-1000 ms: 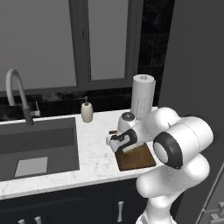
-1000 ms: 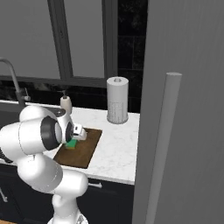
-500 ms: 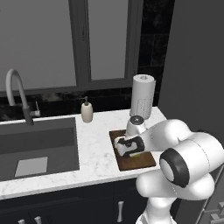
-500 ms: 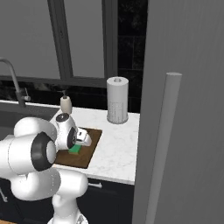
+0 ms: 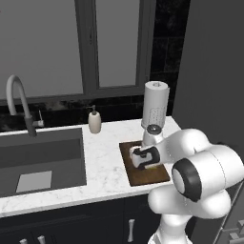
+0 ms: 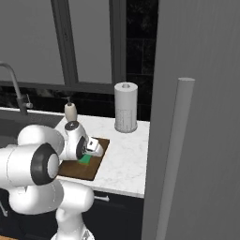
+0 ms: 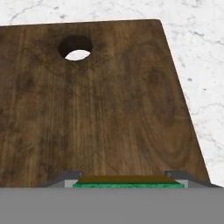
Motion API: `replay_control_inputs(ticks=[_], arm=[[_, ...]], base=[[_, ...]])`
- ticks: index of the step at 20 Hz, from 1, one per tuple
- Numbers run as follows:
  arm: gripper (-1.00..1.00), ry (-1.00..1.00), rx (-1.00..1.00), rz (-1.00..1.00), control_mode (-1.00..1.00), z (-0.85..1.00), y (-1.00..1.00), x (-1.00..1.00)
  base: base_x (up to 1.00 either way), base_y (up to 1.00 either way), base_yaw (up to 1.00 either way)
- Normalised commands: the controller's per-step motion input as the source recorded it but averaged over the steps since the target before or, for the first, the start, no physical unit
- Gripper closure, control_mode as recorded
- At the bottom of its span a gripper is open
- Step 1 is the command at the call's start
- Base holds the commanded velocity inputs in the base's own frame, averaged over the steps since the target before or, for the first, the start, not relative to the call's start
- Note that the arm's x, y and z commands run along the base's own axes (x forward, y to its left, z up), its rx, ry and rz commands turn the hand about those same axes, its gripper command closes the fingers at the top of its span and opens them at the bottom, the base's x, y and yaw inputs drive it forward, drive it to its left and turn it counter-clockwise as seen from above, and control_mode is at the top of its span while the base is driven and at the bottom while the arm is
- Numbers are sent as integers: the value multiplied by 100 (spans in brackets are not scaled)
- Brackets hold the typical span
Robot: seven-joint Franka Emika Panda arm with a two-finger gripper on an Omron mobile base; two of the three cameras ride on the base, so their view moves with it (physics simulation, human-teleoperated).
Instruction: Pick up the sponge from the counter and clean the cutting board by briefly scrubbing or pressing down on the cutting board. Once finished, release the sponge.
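Gripper point(image 7: 129, 180) clamped on sponge point(image 7: 128, 182) over cutting board point(image 7: 100, 100); hand cam shows hole point(image 7: 75, 47) at 11 o'clock (base cams don't).

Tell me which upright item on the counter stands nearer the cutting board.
The paper towel roll, just behind the cutting board; the soap dispenser stands farther off, toward the sink.

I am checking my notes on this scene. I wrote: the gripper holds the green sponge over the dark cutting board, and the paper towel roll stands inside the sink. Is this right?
Not quite. The paper towel roll stands on the white counter, behind the cutting board, not inside the sink; the left base view shows this. The rest holds: the gripper holds the green sponge over the board.
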Motion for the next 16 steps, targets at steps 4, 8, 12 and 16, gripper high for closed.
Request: replay_control_inputs(ticks=[4,8,12,16], arm=[[100,-1,0,-7,-100,-14,33,37],[100,-1,0,-5,-100,-10,51,30],[100,0,2,-6,-100,-1,48,32],[100,0,2,-5,-100,0,45,33]], base=[[0,0,0],[0,0,0],[0,0,0],[0,0,0]])
